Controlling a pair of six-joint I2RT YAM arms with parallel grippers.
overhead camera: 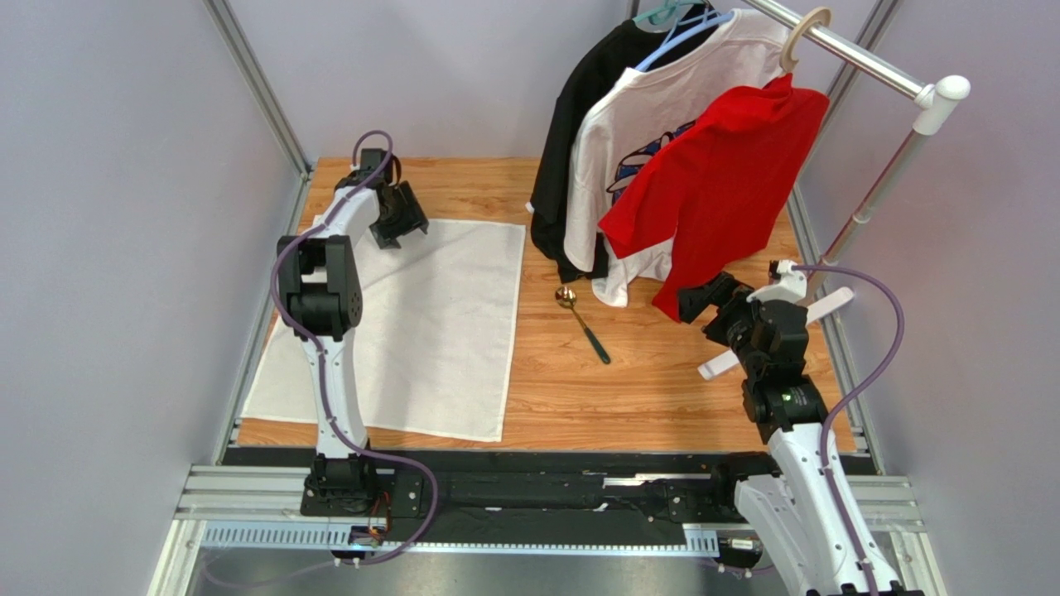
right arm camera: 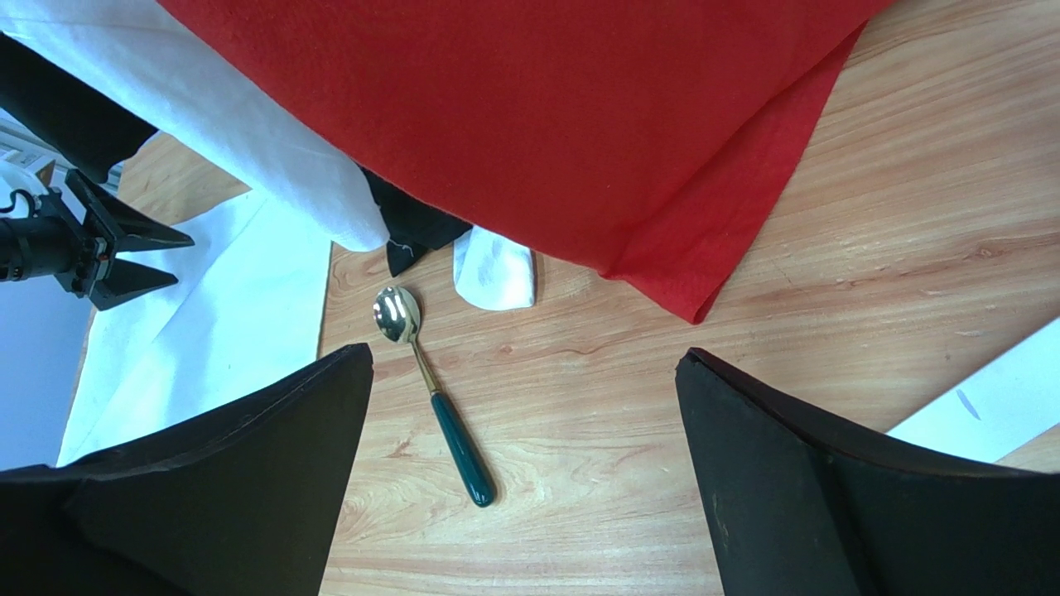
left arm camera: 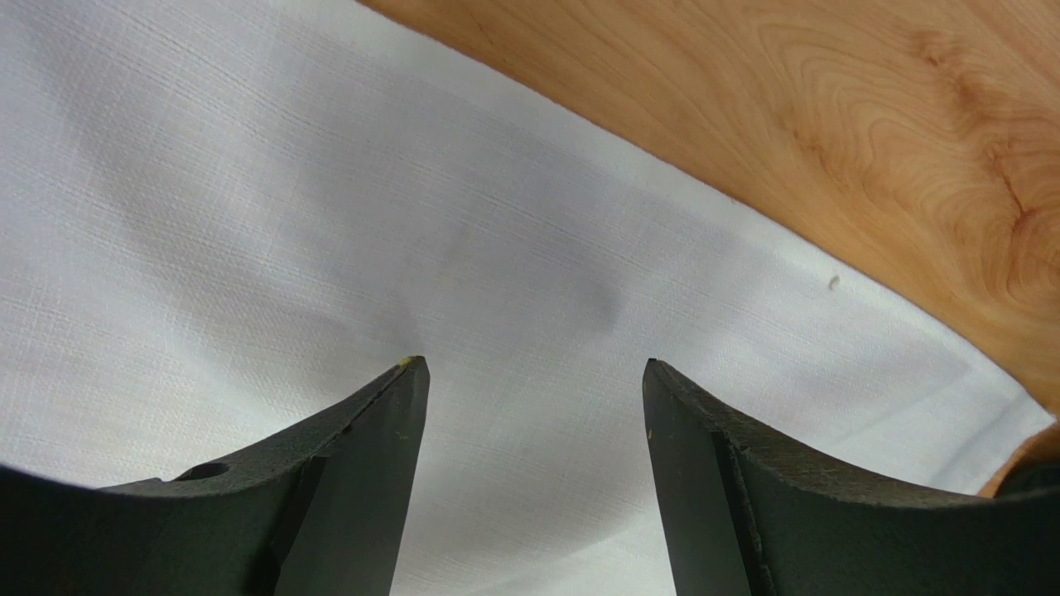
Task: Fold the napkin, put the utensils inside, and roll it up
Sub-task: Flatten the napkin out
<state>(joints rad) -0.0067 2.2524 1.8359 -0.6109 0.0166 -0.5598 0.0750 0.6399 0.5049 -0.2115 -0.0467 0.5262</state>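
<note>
Napkin [overhead camera: 411,335] lies flat, unfolded, on the worktop [overhead camera: 672,397] seen from above, spoon [overhead camera: 582,325] beside it on bare wood. Left wrist: left gripper [left arm camera: 533,373] spread, empty, over its far edge. Right wrist: right gripper [right arm camera: 523,360] wide, empty, near the red shirt. No step looks done yet.

Walls: plain pale grey panels [overhead camera: 112,186] on 3 sides, evenly lit.
Table: light wood-grain top [overhead camera: 672,385].
Frame: silver metal posts [overhead camera: 256,81] at the far corners; aluminium rail [overhead camera: 560,497] along the near edge.
Rack: clothes rail [overhead camera: 871,58] at far right, carrying 3 hung garments: black shirt [overhead camera: 579,137], white shirt [overhead camera: 660,112], red shirt [overhead camera: 722,186].
</note>
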